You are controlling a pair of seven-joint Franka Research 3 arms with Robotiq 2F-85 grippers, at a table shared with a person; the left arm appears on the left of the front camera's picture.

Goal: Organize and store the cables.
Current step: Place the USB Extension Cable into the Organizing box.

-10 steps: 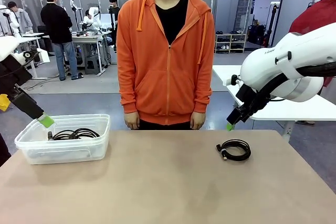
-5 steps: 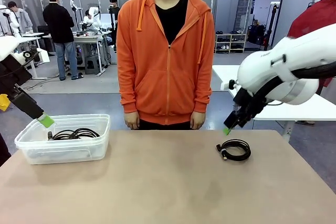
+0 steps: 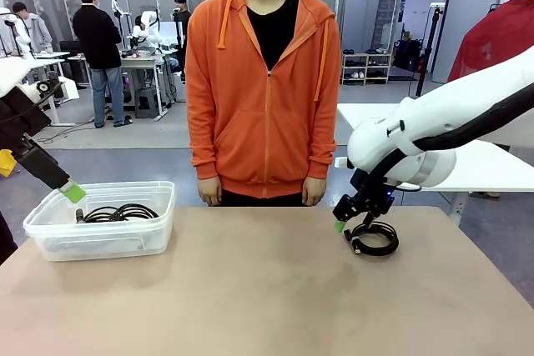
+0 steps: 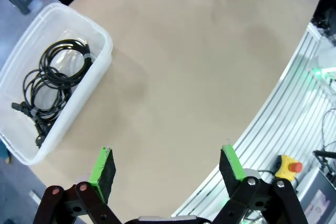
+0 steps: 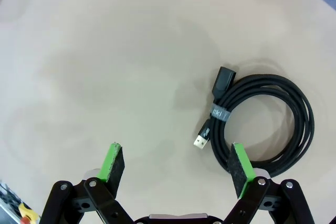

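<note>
One coiled black cable (image 3: 375, 238) lies on the table's right side, its USB plug (image 5: 201, 140) pointing away from the coil (image 5: 262, 81). My right gripper (image 3: 345, 221) hangs open just above the table at the coil's left edge. In the right wrist view the right gripper (image 5: 177, 165) holds nothing, and one green fingertip overlaps the coil's rim. Several more cables (image 3: 118, 213) lie coiled in the clear plastic bin (image 3: 160, 219). My left gripper (image 3: 72, 192) hovers open high up beside the bin. The left wrist view has the left gripper (image 4: 167, 165) high above the table with the cables (image 4: 51, 80) in the bin (image 4: 103, 41) far below.
A person in an orange hoodie (image 3: 264, 81) stands at the table's far edge, hands (image 3: 209, 193) hanging at their sides. The tan table (image 3: 250, 289) is bare between bin and coil. A metal frame with a yellow stop button (image 4: 289, 167) lies beyond the table's edge.
My right arm has swung down and to the left, bringing its gripper from above the table's far right edge to the coil. The left arm has not moved.
</note>
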